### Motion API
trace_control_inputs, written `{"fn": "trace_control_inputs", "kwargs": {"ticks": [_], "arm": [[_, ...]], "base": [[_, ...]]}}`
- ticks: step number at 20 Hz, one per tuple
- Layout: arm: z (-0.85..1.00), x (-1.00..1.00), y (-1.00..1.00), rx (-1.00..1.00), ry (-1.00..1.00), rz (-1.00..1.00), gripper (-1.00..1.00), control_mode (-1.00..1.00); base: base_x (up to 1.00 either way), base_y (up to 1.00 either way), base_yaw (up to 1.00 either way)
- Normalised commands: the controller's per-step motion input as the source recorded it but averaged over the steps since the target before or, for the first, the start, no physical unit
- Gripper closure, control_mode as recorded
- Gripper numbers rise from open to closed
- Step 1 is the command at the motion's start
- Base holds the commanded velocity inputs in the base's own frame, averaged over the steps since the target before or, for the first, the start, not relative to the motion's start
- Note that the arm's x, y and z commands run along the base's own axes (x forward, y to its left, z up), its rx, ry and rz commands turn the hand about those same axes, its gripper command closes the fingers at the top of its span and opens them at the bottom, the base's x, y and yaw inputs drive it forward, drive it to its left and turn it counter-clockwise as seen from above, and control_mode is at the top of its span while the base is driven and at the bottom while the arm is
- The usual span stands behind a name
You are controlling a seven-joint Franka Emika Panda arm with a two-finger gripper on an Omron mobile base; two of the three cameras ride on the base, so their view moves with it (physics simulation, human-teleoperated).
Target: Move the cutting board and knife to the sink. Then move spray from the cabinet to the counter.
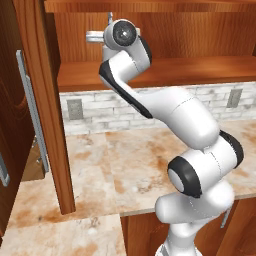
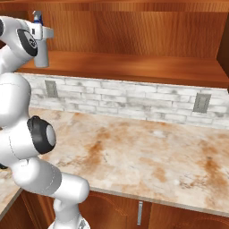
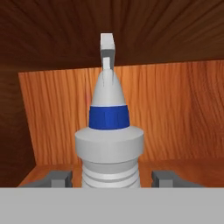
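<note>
Inside the cabinet (image 2: 134, 67), the spray (image 3: 109, 144) stands upright between the fingers (image 3: 54, 178) — gripper (image 3: 109, 179) spread wide, straddling it, not yet closed.

My base cameras give me even, soft light with no glare and no clear single source. The surface (image 2: 147, 156) is bright, and my arm casts no visible shadow on it. Inside the cabinet (image 1: 165, 30) the wood darkens toward the top, and my hand camera shows its ceiling and left wall almost black. The spray (image 3: 109, 144) reads sharp, with a pale sheen on its shoulder. All three pictures are coarse and slightly soft at edges.
</note>
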Motion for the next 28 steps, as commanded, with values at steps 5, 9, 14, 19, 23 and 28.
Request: {"fn": "trace_control_inputs", "kwargs": {"ticks": [5, 9, 14, 19, 23, 28], "arm": [[0.0, -0.23, 0.0, 0.0, 0.0, -0.01, 1.0, -1.0], [0.0, -0.27, 0.0, 0.0, 0.0, 0.0, 1.0, -1.0], [0.0, -0.3, 0.0, 0.01, 0.0, 0.0, 1.0, -1.0], [0.0, -0.37, -0.01, 0.02, 0.0, 0.0, 1.0, -1.0], [0.0, -0.39, -0.08, 0.03, 0.0, 0.0, 1.0, -1.0], [0.0, -0.36, -0.16, 0.01, 0.0, 0.0, 1.0, -1.0]], "base": [[0.0, 0.0, 0.0], [0.0, 0.0, 0.0], [0.0, 0.0, 0.0], [0.0, 0.0, 0.0], [0.0, 0.0, 0.0], [0.0, 0.0, 0.0]]}}
